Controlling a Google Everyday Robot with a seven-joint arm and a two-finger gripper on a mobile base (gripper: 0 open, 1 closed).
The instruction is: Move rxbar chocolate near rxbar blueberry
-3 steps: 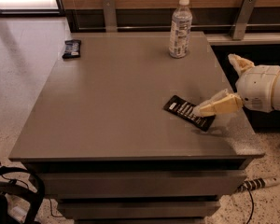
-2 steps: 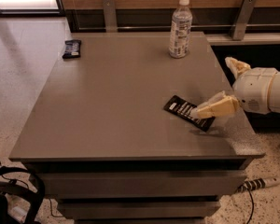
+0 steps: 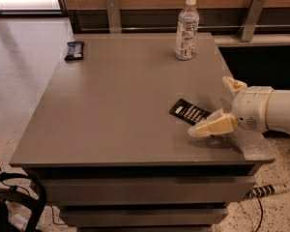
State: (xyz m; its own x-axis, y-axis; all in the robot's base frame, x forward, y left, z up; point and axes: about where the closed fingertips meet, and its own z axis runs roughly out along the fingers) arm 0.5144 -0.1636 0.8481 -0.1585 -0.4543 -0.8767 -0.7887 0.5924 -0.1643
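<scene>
The rxbar chocolate (image 3: 187,112), a flat black wrapper with rows of white lettering, lies on the grey table (image 3: 121,105) near its right front. The rxbar blueberry (image 3: 74,50), a dark wrapper with pale bluish markings, lies at the table's far left corner, far from the chocolate bar. My gripper (image 3: 210,107) reaches in from the right, open, at the chocolate bar's right end. One cream finger (image 3: 213,126) lies low by the bar's near right corner. The other finger (image 3: 233,85) stands behind it. It holds nothing.
A clear plastic water bottle (image 3: 186,29) with a white cap stands upright at the table's back right. A wooden rail with metal brackets (image 3: 113,13) runs behind the table. Black straps (image 3: 19,197) and a cable (image 3: 266,191) lie on the floor.
My gripper has moved toward the table's front and a little left, so its near finger now sits lower beside the chocolate bar. The bars and the bottle have not moved.
</scene>
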